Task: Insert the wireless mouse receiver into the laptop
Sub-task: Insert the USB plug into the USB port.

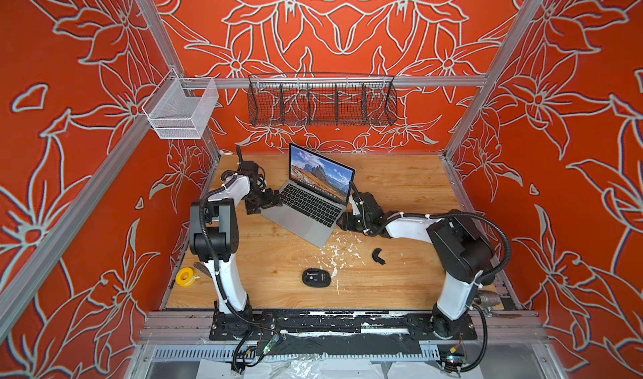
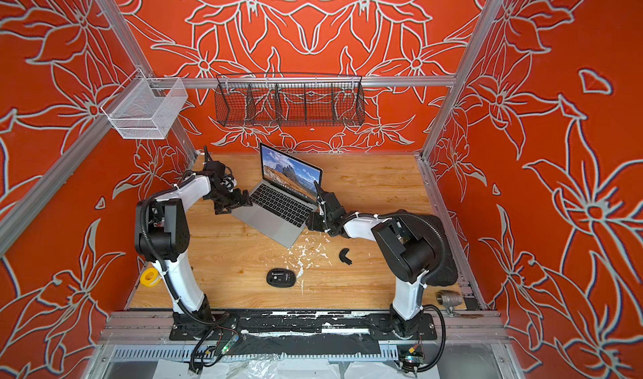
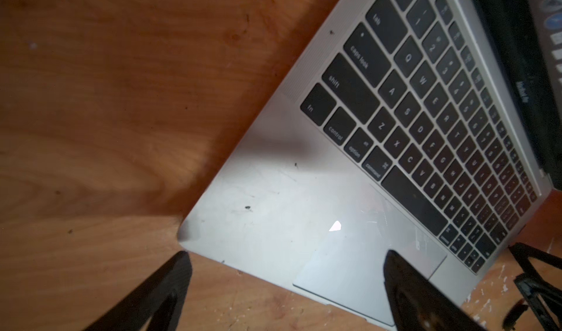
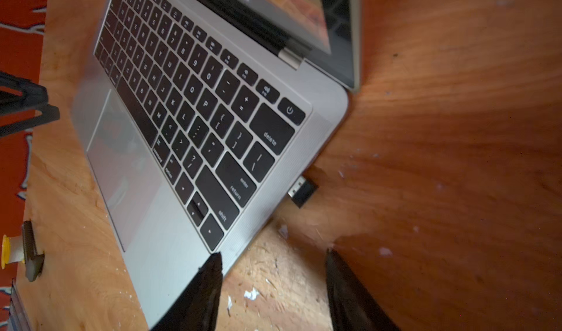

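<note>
Enclosing flecked wooden tabletop, red floral walls

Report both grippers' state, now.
Left gripper: open, empty, by the front corner of the slim silver-grey laptop.
Right gripper: open, empty; the tiny dark stub-like USB receiver sits ungripped at the laptop's side edge.

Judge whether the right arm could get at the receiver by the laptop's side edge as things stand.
Probably yes. In the right wrist view the right gripper hangs open just short of the receiver at the laptop edge, with only table surface between them.
</note>
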Motion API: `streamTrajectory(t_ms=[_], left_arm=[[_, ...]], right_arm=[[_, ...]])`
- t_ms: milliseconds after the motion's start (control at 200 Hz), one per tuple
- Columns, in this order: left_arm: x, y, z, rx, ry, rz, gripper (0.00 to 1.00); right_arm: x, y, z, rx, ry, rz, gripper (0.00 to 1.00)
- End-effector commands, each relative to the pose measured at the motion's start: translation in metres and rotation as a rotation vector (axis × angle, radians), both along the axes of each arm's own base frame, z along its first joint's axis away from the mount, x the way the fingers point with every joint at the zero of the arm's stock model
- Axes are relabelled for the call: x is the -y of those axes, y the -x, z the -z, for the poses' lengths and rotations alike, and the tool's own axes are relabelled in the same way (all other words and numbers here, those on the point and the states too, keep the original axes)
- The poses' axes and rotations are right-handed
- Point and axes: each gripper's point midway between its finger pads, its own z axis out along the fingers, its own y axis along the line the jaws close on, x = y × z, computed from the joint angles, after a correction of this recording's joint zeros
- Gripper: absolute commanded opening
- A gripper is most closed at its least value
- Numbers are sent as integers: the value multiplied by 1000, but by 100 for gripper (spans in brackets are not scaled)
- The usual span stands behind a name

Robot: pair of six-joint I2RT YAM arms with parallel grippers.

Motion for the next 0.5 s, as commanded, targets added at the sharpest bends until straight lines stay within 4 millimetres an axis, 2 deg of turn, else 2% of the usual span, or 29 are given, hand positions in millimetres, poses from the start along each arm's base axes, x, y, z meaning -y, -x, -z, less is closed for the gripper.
streamTrajectory(t_ms=[0, 195, 365, 495], left_arm=[[-1, -2, 8, -8, 9, -12, 97], [5, 2, 17, -38, 43, 4, 97], [12, 8, 19, -47, 84, 8, 97], [14, 13, 13, -19, 84, 5, 97]], right_arm=[[-4, -2, 12, -41, -8, 26, 55], [-10, -12, 17, -30, 8, 12, 53], [-15, -18, 13, -16, 8, -6, 52], [-4, -15, 4, 11, 70, -10, 59]])
